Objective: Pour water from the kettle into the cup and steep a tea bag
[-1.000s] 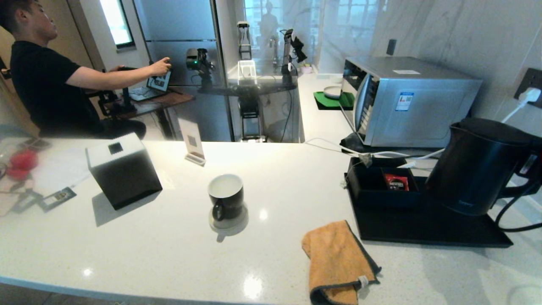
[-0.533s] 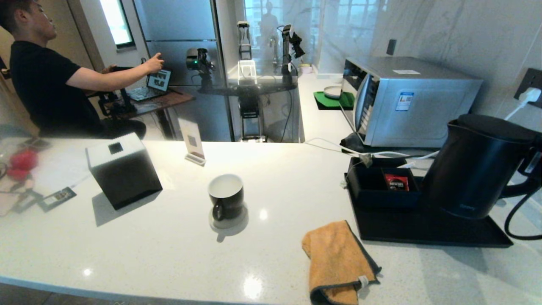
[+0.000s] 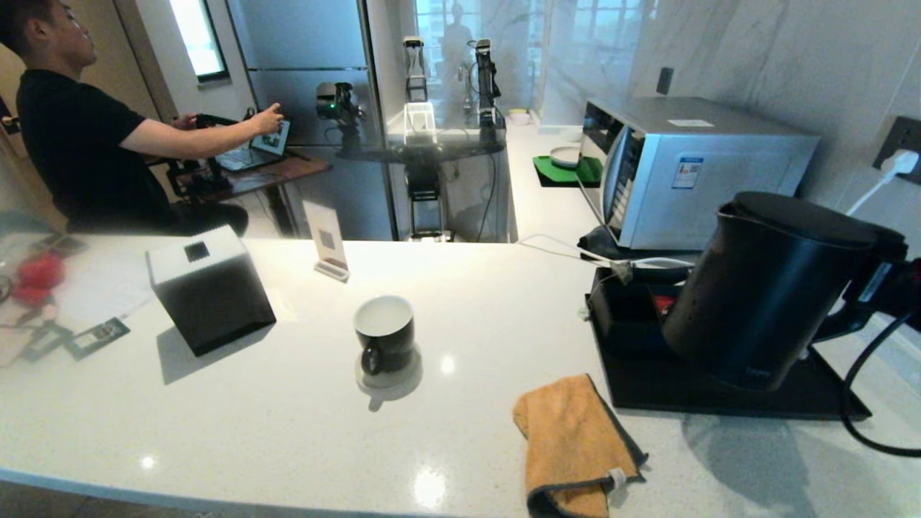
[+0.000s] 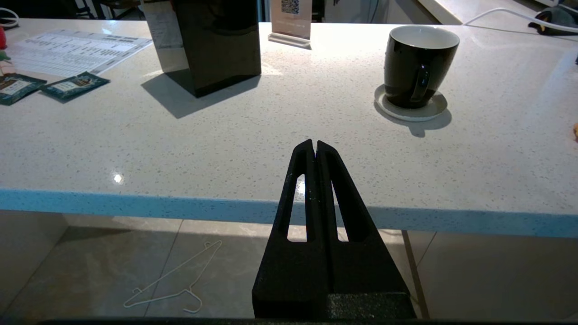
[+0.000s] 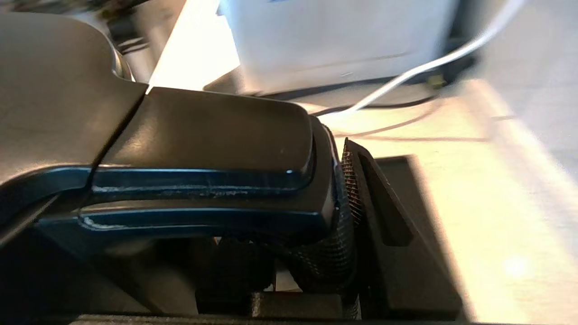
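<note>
Kettle carried toward the mug

The right end effector (image 5: 347, 212) is clamped on the loop handle of the matte black electric kettle (image 3: 770, 288), which hangs tilted above the black tray (image 3: 719, 396), spout facing the glossy black white-lined mug (image 3: 385, 332) on the white desk (image 3: 288, 417), probably for pouring; the left end effector (image 4: 314, 146) sits pressed together, idle.

From the head we look forward and down across the white table (image 3: 288, 403), taking in its whole width. Our left wrist camera sits low in front of the table's near edge, facing level along its top over the left claw (image 4: 314, 146); both views share the cup (image 3: 385, 334) (image 4: 417, 63). Our right wrist camera presses close against the kettle (image 5: 194, 171).
</note>
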{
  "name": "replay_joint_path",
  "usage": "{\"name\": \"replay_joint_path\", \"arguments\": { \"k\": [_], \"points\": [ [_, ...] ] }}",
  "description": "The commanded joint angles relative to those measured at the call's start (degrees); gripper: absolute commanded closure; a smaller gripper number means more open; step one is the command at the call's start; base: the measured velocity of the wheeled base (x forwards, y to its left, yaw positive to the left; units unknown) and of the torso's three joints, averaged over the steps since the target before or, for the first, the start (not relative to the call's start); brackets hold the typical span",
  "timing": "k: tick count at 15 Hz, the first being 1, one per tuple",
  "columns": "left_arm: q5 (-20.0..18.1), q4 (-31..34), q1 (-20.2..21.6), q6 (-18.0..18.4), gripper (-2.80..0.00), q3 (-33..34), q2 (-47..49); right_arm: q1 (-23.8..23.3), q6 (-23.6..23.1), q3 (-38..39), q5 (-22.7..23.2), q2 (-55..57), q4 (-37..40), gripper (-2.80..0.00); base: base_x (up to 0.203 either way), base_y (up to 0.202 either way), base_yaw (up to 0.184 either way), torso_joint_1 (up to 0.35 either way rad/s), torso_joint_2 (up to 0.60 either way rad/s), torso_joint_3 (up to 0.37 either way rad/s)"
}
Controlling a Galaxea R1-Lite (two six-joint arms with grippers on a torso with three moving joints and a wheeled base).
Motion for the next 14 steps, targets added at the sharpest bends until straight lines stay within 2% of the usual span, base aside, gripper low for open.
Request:
{"name": "replay_joint_path", "arguments": {
  "k": [1, 14],
  "points": [
    [0.00, -0.08, 0.02, -0.01, 0.00, 0.00, -0.01, 2.91, 0.09, 2.20, -0.03, -2.57, -0.37, 0.00, 0.000, 0.000, 0.000, 0.000, 0.00, 0.000],
    [0.00, 0.00, 0.02, -0.01, 0.00, 0.00, -0.01, 3.61, -0.18, 3.19, -0.29, -3.95, -0.11, 0.00, 0.000, 0.000, 0.000, 0.000, 0.00, 0.000]
  ]
}}
